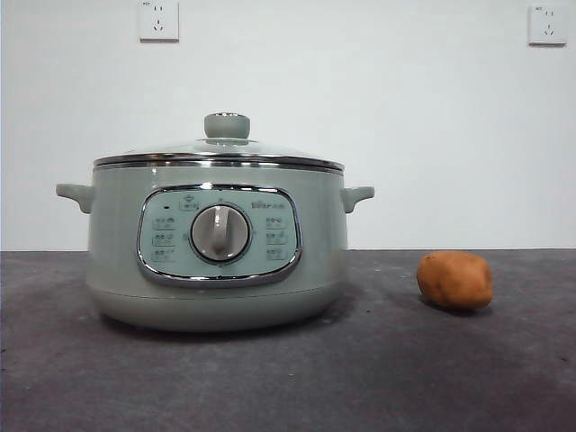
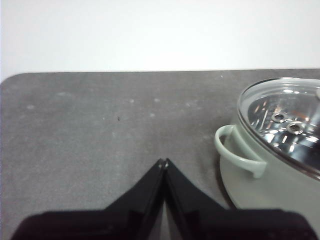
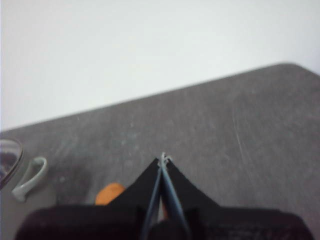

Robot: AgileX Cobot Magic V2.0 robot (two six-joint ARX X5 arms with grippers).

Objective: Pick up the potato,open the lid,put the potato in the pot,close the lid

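A dark grey, faintly scuffed counter (image 1: 297, 378) runs the full width of the front view, meeting a plain white wall (image 1: 360, 99) behind it. Two white wall sockets sit high on that wall, one socket (image 1: 158, 20) above the cooker and another socket (image 1: 548, 24) at the far upper corner.

On the left half of the counter stands the pale sage-green pot (image 1: 216, 243), upright, its chrome-framed control panel (image 1: 219, 236) and central dial (image 1: 220, 233) turned squarely toward the front camera. Its two small side handles stick out to either side, so the handle line runs across the view. The clear glass lid (image 1: 219, 153) with chrome rim sits level and closed on the pot, its pale green knob (image 1: 227, 125) pointing straight up.

To the right of the pot, well apart from it, lies the potato (image 1: 455, 280) on the counter. It is a small brown-orange oval resting on its side, its long axis roughly across the front view, parallel to the counter's far edge.

No arm shows in the front view. In the left wrist view the left tool (image 2: 163, 162) hangs over bare counter beside the pot's handle, its two black jaws pressed together at the tips, holding nothing. In the right wrist view, which is blurred, the right tool (image 3: 163, 159) is likewise closed tip to tip and empty, with the potato partly hidden behind one jaw and a pot handle off to one side.
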